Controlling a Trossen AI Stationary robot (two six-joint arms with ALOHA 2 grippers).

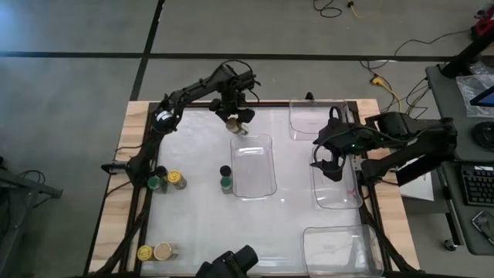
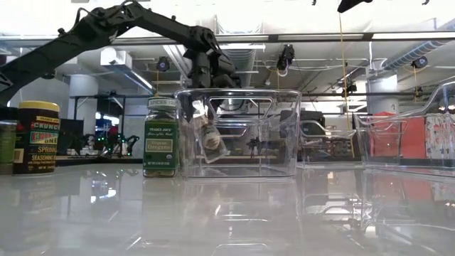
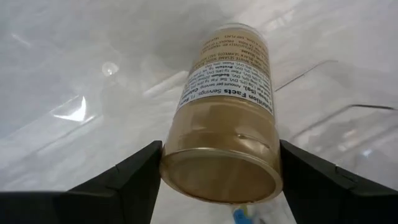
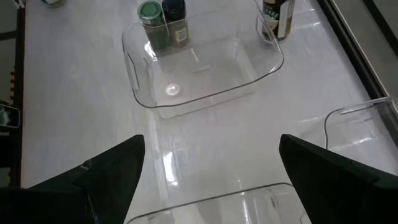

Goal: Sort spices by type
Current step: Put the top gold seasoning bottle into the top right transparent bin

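On your left, two spice pairs (image 1: 167,181) and (image 1: 154,252) stand on the table (image 1: 193,224). Your left gripper (image 1: 239,123) clamps a tan-filled jar (image 3: 227,118), seemingly above the middle tray's (image 1: 253,166) far end, beside the green and black jars (image 1: 225,179). Your right gripper (image 1: 330,166) hangs wide open and empty over another tray (image 1: 340,197).

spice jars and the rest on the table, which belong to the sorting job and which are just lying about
Part of the job:
- tan jar held in the left claw
- green and black jars beside the middle tray
- three jars at the left edge
- yellow and tan jars near the front

Just lying about:
- cables on the floor
- keyboard
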